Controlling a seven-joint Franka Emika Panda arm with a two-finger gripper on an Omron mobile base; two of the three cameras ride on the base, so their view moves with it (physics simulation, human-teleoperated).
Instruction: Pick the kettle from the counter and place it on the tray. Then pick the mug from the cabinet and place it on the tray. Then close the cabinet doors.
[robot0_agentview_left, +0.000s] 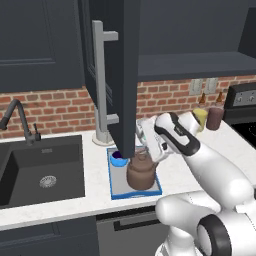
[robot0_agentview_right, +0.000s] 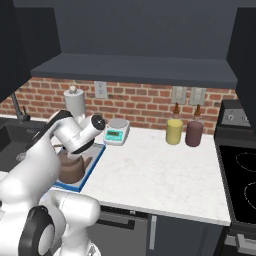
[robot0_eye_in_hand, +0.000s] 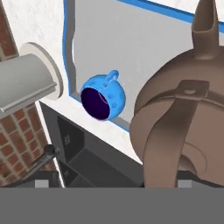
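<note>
The tray (robot0_agentview_left: 113, 190) lies flat on the white desk (robot0_agentview_right: 165, 175), just beside the dark sink (robot0_agentview_left: 40, 170) and below the open navy cabinet door (robot0_agentview_left: 117, 75) with its long grey bar handle (robot0_agentview_left: 101, 80). Both task things are on the tray: the brown kettle (robot0_agentview_left: 141, 173) stands upright near the tray's middle, and the small blue mug (robot0_eye_in_hand: 103, 96) sits at the tray's corner nearest the brick wall, close beside the kettle but apart from it. In the hand view the mug looks tipped, its dark mouth facing the camera and its handle pointing toward the tray's middle. The tool (robot0_agentview_left: 145, 136) hovers just above the tray, over the kettle and mug, with its jaws spread apart and the kettle's handle between them. Well away from the tray, a yellow canister (robot0_agentview_right: 174, 131) and a maroon canister (robot0_agentview_right: 194, 133) stand against the wall, with a small white scale (robot0_agentview_right: 117, 132) just past the tray's far edge
</note>
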